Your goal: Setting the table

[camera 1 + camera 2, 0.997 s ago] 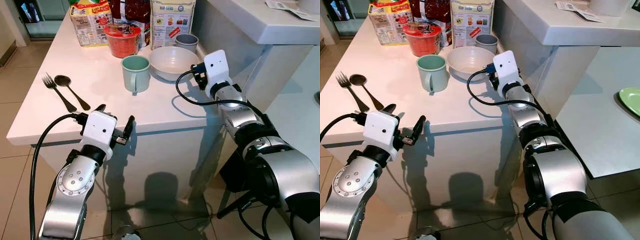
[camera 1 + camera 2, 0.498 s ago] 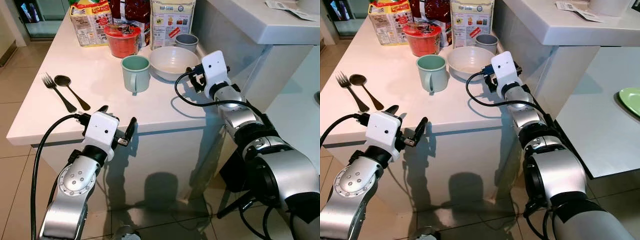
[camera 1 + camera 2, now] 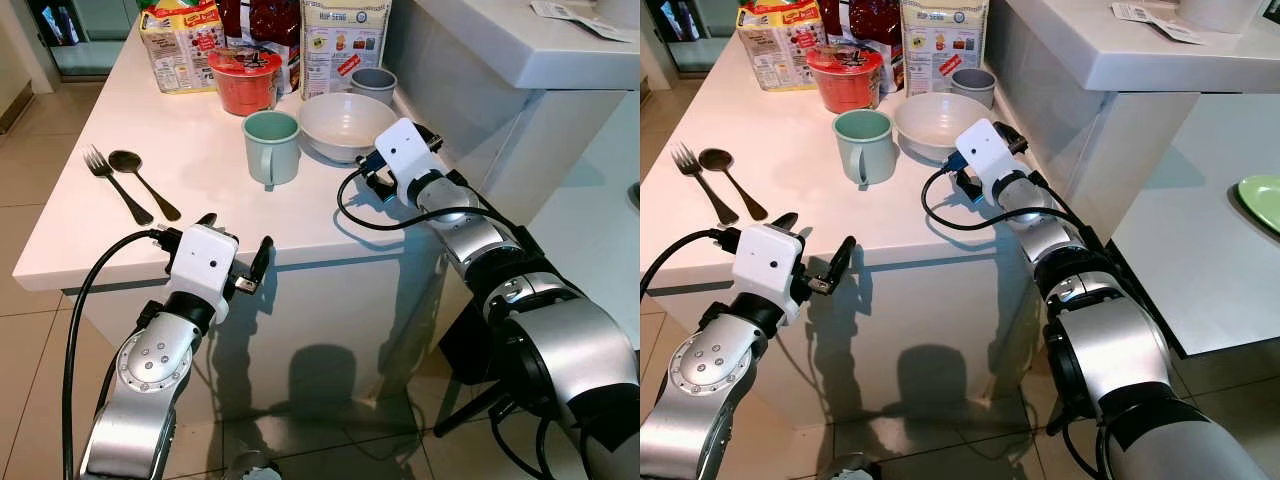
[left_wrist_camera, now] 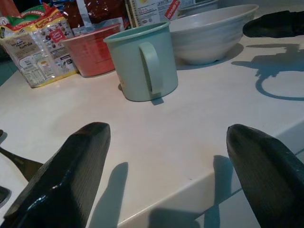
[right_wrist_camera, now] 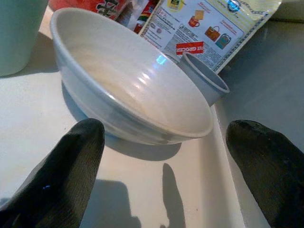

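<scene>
On the white table [image 3: 200, 215] stand a white bowl [image 3: 345, 122] and, to its left, a mint green mug [image 3: 272, 146]. A fork [image 3: 115, 180] and a spoon [image 3: 140, 178] lie side by side near the table's left edge. My right gripper [image 5: 166, 142] is open just in front of the bowl, low over the table, with the bowl's rim just ahead of its fingers [image 5: 61, 175]. At the table's front edge my left gripper [image 3: 232, 245] is open and empty, facing the mug [image 4: 142, 61] from a distance.
A small grey cup [image 3: 374, 84], a red noodle cup [image 3: 244, 78] and several food packets [image 3: 180, 40] stand at the back of the table. A higher white counter [image 3: 520, 40] rises on the right. A green plate [image 3: 1262, 198] lies on the lower surface at far right.
My right gripper has swung left and a little toward me, now lower at the bowl's front right. The left arm has stayed put.
</scene>
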Tool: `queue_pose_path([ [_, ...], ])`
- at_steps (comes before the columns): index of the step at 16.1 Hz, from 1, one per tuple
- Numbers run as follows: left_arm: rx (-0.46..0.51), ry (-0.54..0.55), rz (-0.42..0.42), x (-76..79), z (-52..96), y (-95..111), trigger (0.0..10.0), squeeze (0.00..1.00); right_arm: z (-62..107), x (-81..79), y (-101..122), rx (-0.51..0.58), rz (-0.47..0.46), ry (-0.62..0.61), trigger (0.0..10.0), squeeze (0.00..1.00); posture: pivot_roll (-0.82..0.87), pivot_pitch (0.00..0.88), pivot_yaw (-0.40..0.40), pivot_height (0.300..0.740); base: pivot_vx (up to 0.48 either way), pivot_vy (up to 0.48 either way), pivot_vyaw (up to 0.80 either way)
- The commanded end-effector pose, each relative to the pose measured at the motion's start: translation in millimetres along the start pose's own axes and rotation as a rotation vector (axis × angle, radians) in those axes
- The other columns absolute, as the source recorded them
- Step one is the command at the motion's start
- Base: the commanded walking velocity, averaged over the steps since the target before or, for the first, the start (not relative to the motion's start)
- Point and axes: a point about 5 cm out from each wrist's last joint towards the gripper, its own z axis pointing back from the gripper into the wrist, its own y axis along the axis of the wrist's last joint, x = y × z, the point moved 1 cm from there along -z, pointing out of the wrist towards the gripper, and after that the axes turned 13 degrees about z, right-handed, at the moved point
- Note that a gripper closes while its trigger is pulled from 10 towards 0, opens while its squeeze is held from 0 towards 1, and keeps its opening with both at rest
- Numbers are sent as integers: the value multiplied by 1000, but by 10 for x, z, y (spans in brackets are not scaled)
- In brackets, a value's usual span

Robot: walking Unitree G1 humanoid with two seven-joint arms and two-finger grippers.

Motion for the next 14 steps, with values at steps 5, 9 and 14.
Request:
queue_pose_path([
  [5,0,-10,-2,29,43,28,10000,0,-20,-47,0,-35,74,58,10000,0,352,65,-34,740,0,0,0],
  [9,8,-1,-2,18,80,50,10000,0,-34,-34,42,-24,48,22,10000,0,359,77,-32,740,0,0,0],
  [14,1,-6,1,25,97,49,10000,0,-26,-35,71,9,55,-49,10000,0,356,85,-24,740,0,0,0],
])
